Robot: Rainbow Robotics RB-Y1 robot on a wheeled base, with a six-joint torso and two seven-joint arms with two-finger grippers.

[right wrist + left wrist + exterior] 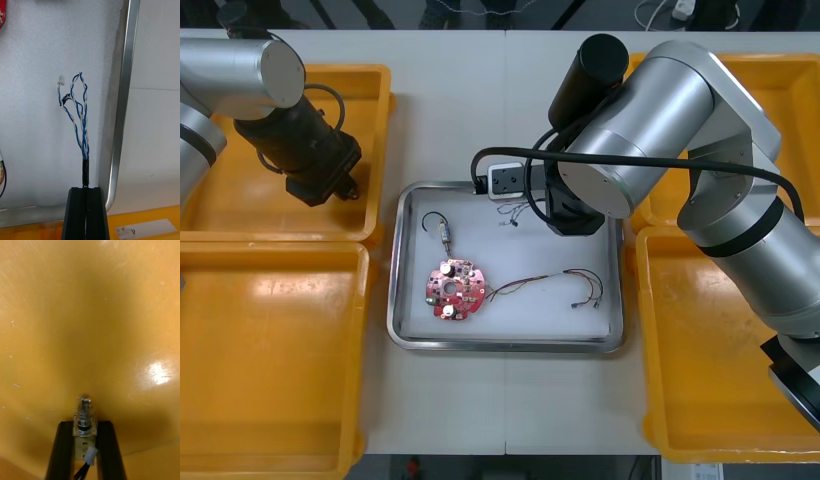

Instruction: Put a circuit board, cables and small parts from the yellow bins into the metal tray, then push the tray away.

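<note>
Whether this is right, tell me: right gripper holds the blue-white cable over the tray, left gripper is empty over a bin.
Not empty: the left wrist view shows the left gripper shut on a small metal part. The rest is right.

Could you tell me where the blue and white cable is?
The blue and white cable is pinched in the right gripper over the metal tray, beside its far rim.

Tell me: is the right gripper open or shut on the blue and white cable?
Shut on the cable: the right gripper pinches its black-sleeved end between fingers almost together, the strands reaching over the metal tray.
</note>
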